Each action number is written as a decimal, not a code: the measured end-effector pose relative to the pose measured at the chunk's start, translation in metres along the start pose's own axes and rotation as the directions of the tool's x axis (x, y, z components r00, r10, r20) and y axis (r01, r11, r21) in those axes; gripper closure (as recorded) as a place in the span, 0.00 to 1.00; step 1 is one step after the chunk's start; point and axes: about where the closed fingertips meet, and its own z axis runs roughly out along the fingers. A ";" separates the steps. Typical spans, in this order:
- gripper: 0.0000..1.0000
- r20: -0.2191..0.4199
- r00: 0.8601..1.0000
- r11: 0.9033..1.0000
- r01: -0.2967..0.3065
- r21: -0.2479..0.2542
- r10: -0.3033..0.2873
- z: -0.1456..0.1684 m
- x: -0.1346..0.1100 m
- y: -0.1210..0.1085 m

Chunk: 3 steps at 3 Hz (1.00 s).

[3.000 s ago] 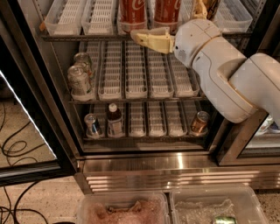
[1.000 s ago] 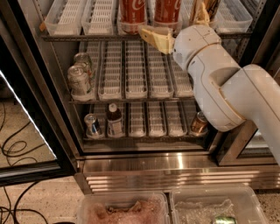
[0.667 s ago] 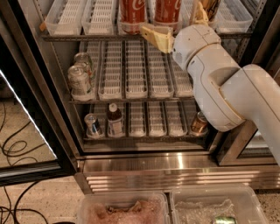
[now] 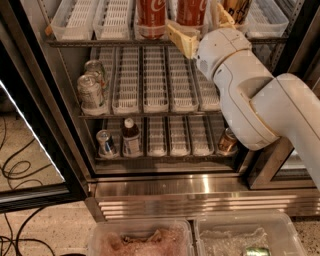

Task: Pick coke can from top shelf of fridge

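Observation:
Two red coke cans stand on the top shelf [image 4: 95, 42] of the fridge [image 4: 200, 192]: a left coke can [image 4: 151, 17] and a right coke can [image 4: 191, 11]. A tan-gold can [image 4: 236, 7] stands to their right. My gripper [image 4: 202, 26] is at the shelf's front edge, open. Its tan left finger [image 4: 181, 39] is in front of the right coke can's base, and its right finger [image 4: 223, 15] is between that can and the tan-gold can. The white arm comes in from the lower right.
Silver-grey cans [image 4: 91, 93] stand at the left of the middle rack. The bottom rack holds a can [image 4: 105, 142], a brown bottle [image 4: 131, 138] and a can at the right [image 4: 227, 140]. The open glass door [image 4: 30, 145] is at the left. Plastic bins [image 4: 142, 241] sit below.
Since three seconds ago the gripper has shifted only slightly, at the top shelf by the right coke can. In the last second it has barely moved.

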 end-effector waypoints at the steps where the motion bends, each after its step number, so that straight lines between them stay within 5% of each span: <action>1: 0.28 0.000 1.000 1.000 0.000 0.000 0.000 0.000 0.000 0.000; 3: 0.33 0.000 1.000 1.000 0.006 0.003 -0.006 0.004 0.000 0.001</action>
